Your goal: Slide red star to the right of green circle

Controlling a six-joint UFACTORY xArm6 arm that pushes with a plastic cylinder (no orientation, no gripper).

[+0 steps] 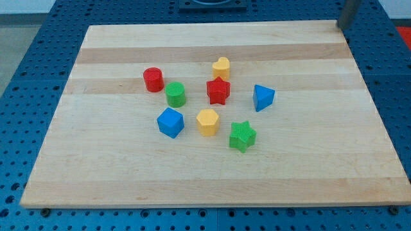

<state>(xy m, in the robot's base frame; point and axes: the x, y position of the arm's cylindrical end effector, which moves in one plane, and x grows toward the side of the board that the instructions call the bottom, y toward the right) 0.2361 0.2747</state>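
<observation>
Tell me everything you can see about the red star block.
The red star is a small, chunky, star-shaped block of matte red, plastic-looking material. It lies flat on the wooden board, near the middle. It sits to the view's right of the green circle, with a gap between them, and just below the yellow heart. The heart seems to touch it. My tip is far off, at the view's top right.

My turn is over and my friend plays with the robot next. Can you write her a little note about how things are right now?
My tip is at the view's top right corner, by the board's edge, far from every block.
The red star already sits on the view's right of the green circle, apart from it.
The yellow heart is just above the star.
Done: the star looks placed.
Left: probably nothing; nudge it closer only if you want.
</observation>
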